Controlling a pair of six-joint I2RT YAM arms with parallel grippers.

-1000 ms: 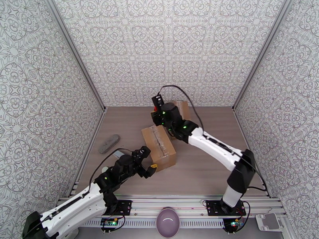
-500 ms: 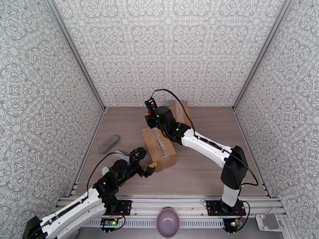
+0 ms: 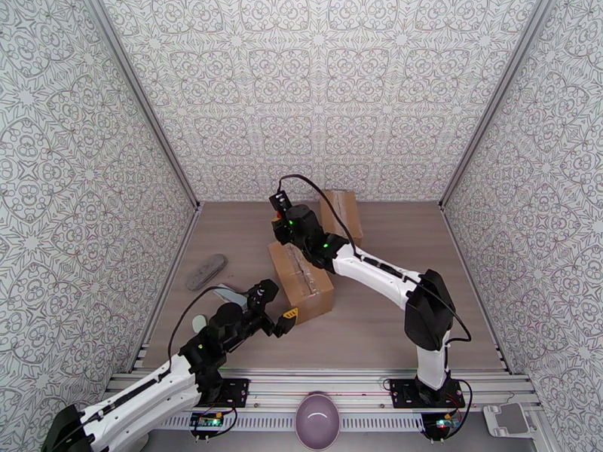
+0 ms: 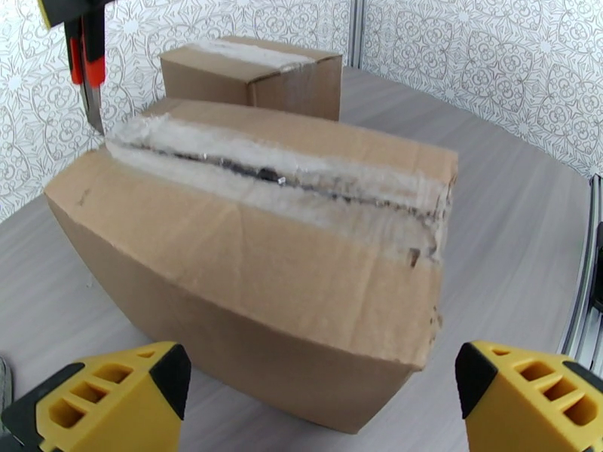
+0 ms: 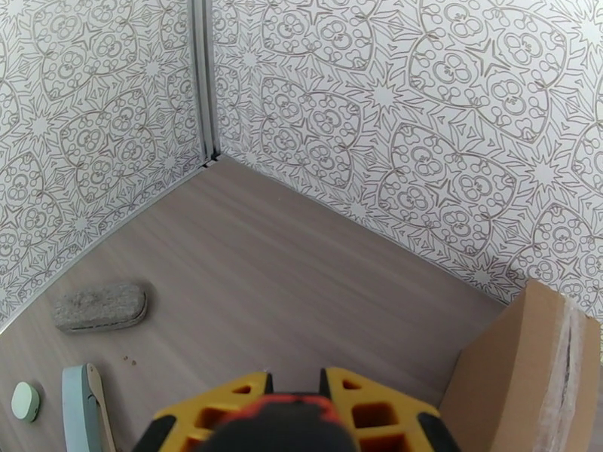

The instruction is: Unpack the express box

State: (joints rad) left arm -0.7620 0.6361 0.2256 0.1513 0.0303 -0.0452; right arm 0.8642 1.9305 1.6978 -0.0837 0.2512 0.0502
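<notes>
**A:** Where's the box?

**B:** The box (image 3: 301,276) sits in the middle of the desk (image 3: 362,333) with its taped seam facing up. The tape (image 4: 279,178) looks slit along its length. A second box (image 3: 341,212) stands just behind it.

**A:** And the jaws?

**B:** The right jaws are clenched on a knife (image 4: 84,62), blade down beside the box's far end. The left jaws are released, spread wide at the near end and touching nothing.

**A:** What worries you?

**B:** Nothing pins the box. If the blade snags the cardboard, I'd expect the box to skid or twist, perhaps into the second box. A deep pass could slice whatever is inside. The left jaws also sit just left of the seam's line, so a blade veering that way could strike them.
</notes>
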